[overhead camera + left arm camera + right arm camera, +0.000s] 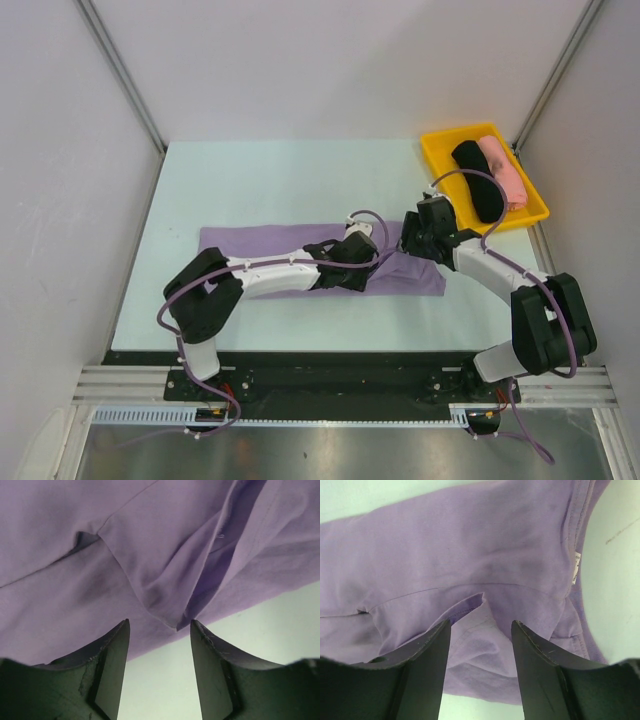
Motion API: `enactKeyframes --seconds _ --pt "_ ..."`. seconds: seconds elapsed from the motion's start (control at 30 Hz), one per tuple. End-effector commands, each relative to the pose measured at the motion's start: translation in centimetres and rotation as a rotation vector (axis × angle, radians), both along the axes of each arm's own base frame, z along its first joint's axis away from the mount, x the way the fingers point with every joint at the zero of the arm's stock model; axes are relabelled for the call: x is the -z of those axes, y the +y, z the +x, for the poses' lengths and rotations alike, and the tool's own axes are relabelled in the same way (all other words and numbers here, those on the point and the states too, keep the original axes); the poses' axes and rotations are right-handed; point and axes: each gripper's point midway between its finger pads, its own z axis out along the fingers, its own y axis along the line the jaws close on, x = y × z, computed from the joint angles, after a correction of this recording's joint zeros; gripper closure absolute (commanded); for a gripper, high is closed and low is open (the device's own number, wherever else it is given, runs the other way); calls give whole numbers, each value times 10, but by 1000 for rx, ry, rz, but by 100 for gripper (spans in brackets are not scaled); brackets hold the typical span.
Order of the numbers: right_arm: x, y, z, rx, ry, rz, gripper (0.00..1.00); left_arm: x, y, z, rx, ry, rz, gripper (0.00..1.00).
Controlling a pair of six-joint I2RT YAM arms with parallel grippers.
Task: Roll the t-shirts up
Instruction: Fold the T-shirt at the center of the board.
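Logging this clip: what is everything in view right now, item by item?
t-shirt: one, lavender, folded into a long strip across the middle of the table, white neck label showing
tray: one, yellow, far right corner of the table
black cloth bundle: one, black, rolled, in the tray
pink cloth bundle: one, pink, rolled, in the tray beside the black one
table: one, pale, under everything
left gripper: one, black, jaws open over the near edge of the t-shirt
right gripper: one, black, jaws open over the t-shirt near the label end
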Motion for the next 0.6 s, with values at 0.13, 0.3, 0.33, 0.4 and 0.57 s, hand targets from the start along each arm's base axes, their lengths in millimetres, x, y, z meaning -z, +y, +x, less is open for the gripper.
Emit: enactKeyframes --seconds 0.13,0.3,0.33,0.4,0.57 --pt "1 3 4 -10 -19 -11 50 -13 -13 15 -37 -53 -28 48" --pt "3 1 2 -9 -9 -22 67 -9 -13 16 -42 -51 -22 56" --pt "3 2 1 -10 -10 -22 70 -8 -13 16 -43 -49 -20 59" --pt "2 3 0 -14 -10 -23 80 -8 -12 16 -42 -53 -16 66" --pt "-9 3 -10 -20 -20 -27 94 -13 -7 17 -46 -70 -3 89"
